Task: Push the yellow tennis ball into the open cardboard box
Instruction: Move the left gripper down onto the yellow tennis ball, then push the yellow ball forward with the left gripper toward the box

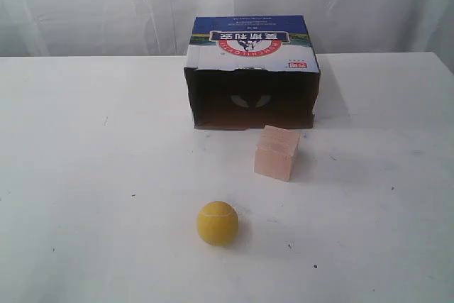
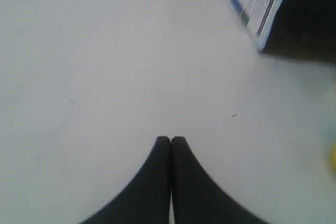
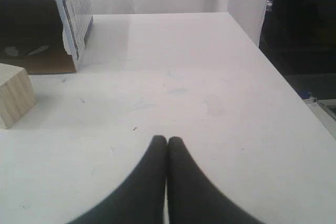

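The yellow tennis ball [image 1: 218, 223] rests on the white table near the front, a little left of centre; a yellow sliver of it [image 2: 333, 157] shows at the edge of the left wrist view. Behind it stands the open cardboard box [image 1: 252, 69], its dark opening facing the ball; it also shows in the wrist views [image 2: 260, 3] [image 3: 47, 19]. My left gripper [image 2: 170, 139] is shut with nothing in it, over bare table. My right gripper [image 3: 167, 139] is likewise shut and empty. Neither gripper shows in the exterior view.
A pale pink block [image 1: 277, 152] sits between ball and box, slightly right of the ball's line; it shows too in the right wrist view [image 3: 14, 95]. The table's right edge [image 3: 283, 77] drops off beside the right gripper. A white curtain hangs behind.
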Tool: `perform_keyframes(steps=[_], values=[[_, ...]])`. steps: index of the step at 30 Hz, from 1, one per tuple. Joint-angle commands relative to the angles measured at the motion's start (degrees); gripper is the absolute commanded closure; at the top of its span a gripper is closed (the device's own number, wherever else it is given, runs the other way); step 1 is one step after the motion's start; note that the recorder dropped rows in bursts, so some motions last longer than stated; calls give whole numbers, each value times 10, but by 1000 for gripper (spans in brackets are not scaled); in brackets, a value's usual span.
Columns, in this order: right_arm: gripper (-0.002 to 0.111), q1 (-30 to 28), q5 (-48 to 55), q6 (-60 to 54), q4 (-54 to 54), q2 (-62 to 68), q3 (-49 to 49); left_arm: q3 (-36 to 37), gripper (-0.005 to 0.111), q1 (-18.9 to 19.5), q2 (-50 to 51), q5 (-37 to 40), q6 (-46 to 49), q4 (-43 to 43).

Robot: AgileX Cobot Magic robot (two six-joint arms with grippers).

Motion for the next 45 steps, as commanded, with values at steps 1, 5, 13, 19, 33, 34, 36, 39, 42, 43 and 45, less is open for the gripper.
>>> perform_keyframes(steps=[1,5,13,19,33,34,36,39,42,43,45], values=[[108,-3,-3,1,-4,-4,3,2,107,2,-1,-4,-84,-129],[108,-3,-3,1,-4,-4,3,2,107,2,-1,-17,-83,-143],[108,-3,-3,1,-4,-4,3,-76,107,2,57,-445,-152,-201],[108,-3,-3,16,-3,-4,3,-352,107,2,338,-128,11,11],[108,-3,-3,16,-3,-4,3,-486,107,-116,851,356,750,-584],[108,-3,-3,16,-3,-4,3,-466,107,-155,875,325,837,-622],[108,-3,-3,16,-3,-4,3,-452,107,-201,914,310,950,-674],[108,-3,-3,16,-3,-4,3,-452,107,-222,965,274,1014,-731],[108,-3,-3,16,-3,-4,3,-452,107,-222,998,249,1043,-747],[108,-3,-3,16,-3,-4,3,-452,107,-222,1010,256,1053,-745],[108,-3,-3,16,-3,-4,3,-452,107,-222,1023,259,1056,-745]])
